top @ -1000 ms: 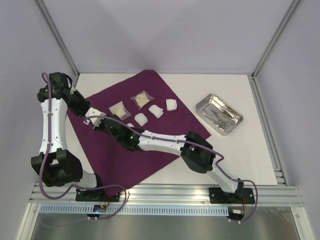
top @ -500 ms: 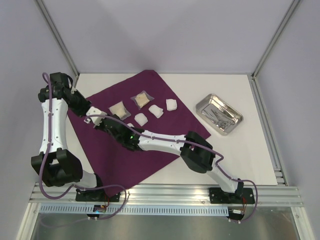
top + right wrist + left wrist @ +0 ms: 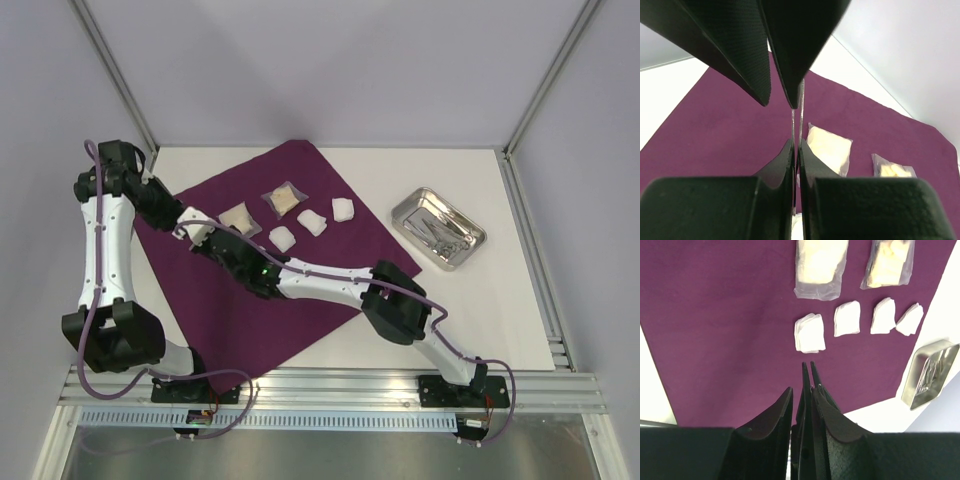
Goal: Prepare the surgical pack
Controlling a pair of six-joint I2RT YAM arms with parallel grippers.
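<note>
Over the left part of the dark-purple cloth (image 3: 300, 290) my two grippers meet tip to tip. My right gripper (image 3: 207, 240) (image 3: 796, 145) is shut on thin steel forceps (image 3: 796, 117), whose two strips run up to the left gripper's fingers (image 3: 740, 50). My left gripper (image 3: 192, 228) (image 3: 801, 392) stands slightly open, with thin dark blades against its right finger and a gap beside its left one. Several white gauze pads (image 3: 283, 238) (image 3: 810, 333) and two tan packets (image 3: 239, 219) (image 3: 283, 200) lie on the cloth. The steel tray (image 3: 437, 228) sits off the cloth to the right.
The tray holds more steel instruments (image 3: 440, 232). Bare white table (image 3: 480, 310) surrounds the cloth on the right and front. Metal frame posts stand at the back corners, and a rail runs along the near edge.
My left gripper's jaws have parted a little, and my right gripper has closed onto the forceps. Both grippers have stayed nearly in place over the cloth.
</note>
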